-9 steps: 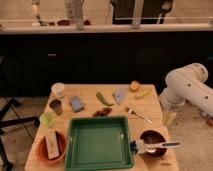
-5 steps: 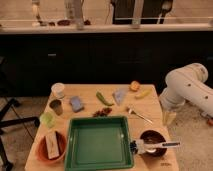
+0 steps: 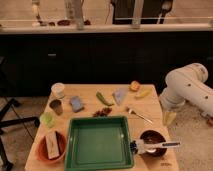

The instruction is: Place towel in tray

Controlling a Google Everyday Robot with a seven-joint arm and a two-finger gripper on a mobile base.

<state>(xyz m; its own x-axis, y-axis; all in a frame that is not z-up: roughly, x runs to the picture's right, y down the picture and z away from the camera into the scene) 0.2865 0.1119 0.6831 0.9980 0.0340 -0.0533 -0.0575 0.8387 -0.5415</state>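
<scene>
Nothing moves versus earlier frames: arm, towel, tray all static. Towel (image 3: 120, 95) lies flat beyond tray (image 3: 100, 120) far rim, right of centre, untouched (pick apparently not begun). Gripper (image 3: 169, 118) hangs right of tray, well apart from towel; clasp state: cannot tell. Count: one towel, one tray, two bowls: orange bowl (image 3: 51, 146) left of tray, dark bowl (image 3: 152, 141) right.

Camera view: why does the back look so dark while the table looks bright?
Camera view: light seems to fall from above on the wooden table and the large square green plastic tray, without harsh glare; the dark cabinet fronts behind lie in shade; the small pale grey-blue folded towel is evenly lit; the pincer hangs lit beside the table's right edge.
</scene>
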